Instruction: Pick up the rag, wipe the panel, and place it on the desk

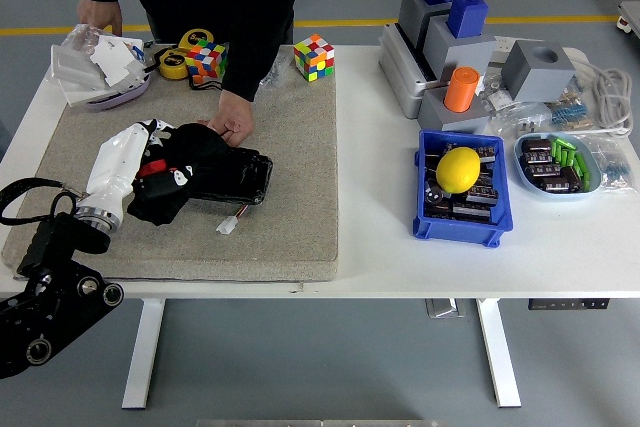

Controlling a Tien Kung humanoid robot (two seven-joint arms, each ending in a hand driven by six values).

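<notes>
My left hand (150, 152) is shut on a black rag with red and white print (175, 175) and presses it on the left part of a glossy black panel (245, 175). The panel lies on a beige mat (290, 147). A small white connector (228, 226) hangs off the panel's front edge. A person's hand (232, 117) rests on the panel's far edge and steadies it. My right hand is out of view.
A person stands at the far side. Two colour cubes (313, 56), tape rolls (180, 59) and a tray of white wrapping (100, 62) sit at the back left. A blue bin with a yellow lemon (459, 169), grey blocks and a cable lie on the right.
</notes>
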